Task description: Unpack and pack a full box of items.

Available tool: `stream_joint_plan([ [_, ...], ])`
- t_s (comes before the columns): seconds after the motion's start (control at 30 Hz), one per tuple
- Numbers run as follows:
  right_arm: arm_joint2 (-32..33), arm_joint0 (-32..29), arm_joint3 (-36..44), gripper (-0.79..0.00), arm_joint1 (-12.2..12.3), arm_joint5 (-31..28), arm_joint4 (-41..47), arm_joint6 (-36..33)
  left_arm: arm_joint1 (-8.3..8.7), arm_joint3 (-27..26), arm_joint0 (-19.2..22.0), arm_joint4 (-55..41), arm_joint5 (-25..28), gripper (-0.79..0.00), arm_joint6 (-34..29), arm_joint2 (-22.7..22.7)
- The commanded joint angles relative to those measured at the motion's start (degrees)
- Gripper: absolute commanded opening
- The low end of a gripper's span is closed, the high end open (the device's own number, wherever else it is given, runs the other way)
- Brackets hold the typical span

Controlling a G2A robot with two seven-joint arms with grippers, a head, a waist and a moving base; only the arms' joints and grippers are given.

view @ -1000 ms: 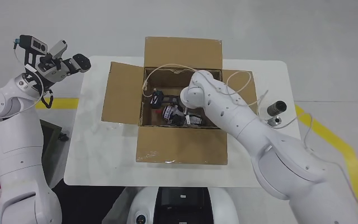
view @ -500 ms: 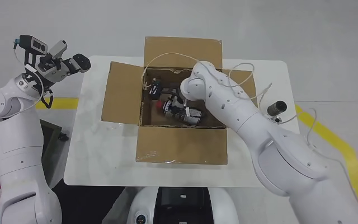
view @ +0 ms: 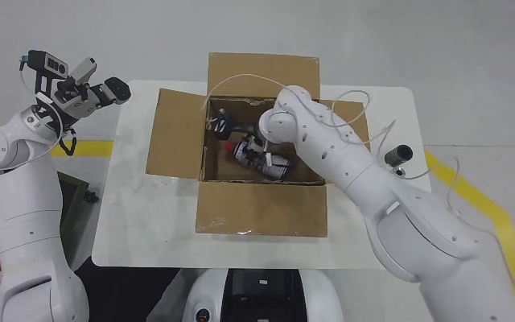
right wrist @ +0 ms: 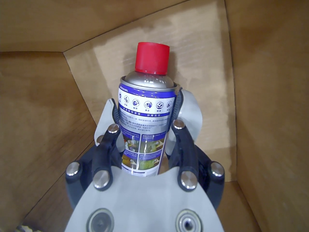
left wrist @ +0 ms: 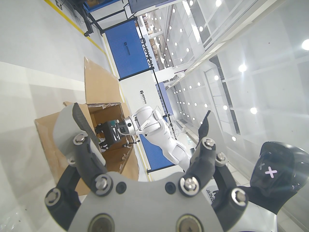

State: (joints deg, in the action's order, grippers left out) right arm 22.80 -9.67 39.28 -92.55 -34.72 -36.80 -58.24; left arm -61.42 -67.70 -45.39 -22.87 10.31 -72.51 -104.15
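Over the last second the right arm has raised its wrist a little, with a slight sideways shift, and the spray can [view: 259, 158] has shifted with it. The left arm has not moved.

The spray can [right wrist: 144, 119] sits inside the cardboard box [view: 261, 211], red cap [right wrist: 152, 57] pointing toward a lower corner. In the top view it lies tilted, nearly on its side. Whether it rests on the box floor or hangs just above it cannot be determined.

The right gripper [right wrist: 146, 102] is closed on the can body, one finger on each side just below the shoulder. The cardboard visible around the can is bare.

The left gripper [left wrist: 141, 113] is held off the table's far left corner, well apart from the box, fingers spread and empty.

A dark cylinder [view: 397, 153] rests on the white table [view: 145, 225], to the right of the box.

Step in hand, as judged: transfer of the can between box and table. The direction cannot be settled from this moment.

- If removing: raise the can vertically until it clears the walls and the folded-out flaps, then move sideways.
- If placing: release only once the can is supported.
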Motion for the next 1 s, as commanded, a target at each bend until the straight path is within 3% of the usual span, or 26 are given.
stream_joint_plan([
  [0.0, 0.10, -0.29, 0.61, -0.422, 0.01, 1.04, -0.15, -0.73, 0.00, 0.00, 0.00, 0.00, 0.00, 0.000, 0.00, 0.00],
  [0.13, 0.38, -0.76, 1.73, -0.397, -0.09, 4.00, -0.33, -2.61, 0.00, 0.00, 0.00, 0.00, 0.00, 0.000, 0.00, 0.00],
  [0.3, 0.64, -1.32, 2.36, -0.296, -0.43, 8.10, -0.35, -4.96, 0.00, 0.00, 0.00, 0.00, 0.00, 0.000, 0.00, 0.00],
  [0.4, 0.82, -1.53, 2.31, -0.296, -0.71, 9.63, -0.25, -5.73, 0.00, 0.00, 0.00, 0.00, 0.00, 0.000, 0.00, 0.00],
  [0.43, 0.91, -1.56, 2.22, -0.320, -0.80, 9.86, -0.13, -5.96, 0.00, 0.00, 0.00, 0.00, 0.00, 0.000, 0.00, 0.00],
  [0.47, 0.97, -1.56, 2.18, -0.400, -0.90, 10.01, -0.08, -6.16, 0.00, 0.00, 0.00, 0.00, 0.00, 0.000, 0.00, 0.00],
  [0.53, 1.25, -1.60, 1.86, -0.489, -1.10, 10.11, 0.61, -6.74, 0.00, 0.00, 0.00, 0.00, 0.00, 0.000, 0.00, 0.00],
  [0.63, 1.35, -1.36, 1.22, -0.770, -1.45, 10.28, 0.97, -8.27, 0.00, 0.00, 0.00, 0.00, 0.00, 0.000, 0.00, 0.00],
  [0.97, 3.72, -0.37, 2.75, -0.785, -1.21, 7.61, 2.61, -9.14, 0.00, 0.00, 0.00, 0.00, 0.00, 0.000, 0.00, 0.00],
])
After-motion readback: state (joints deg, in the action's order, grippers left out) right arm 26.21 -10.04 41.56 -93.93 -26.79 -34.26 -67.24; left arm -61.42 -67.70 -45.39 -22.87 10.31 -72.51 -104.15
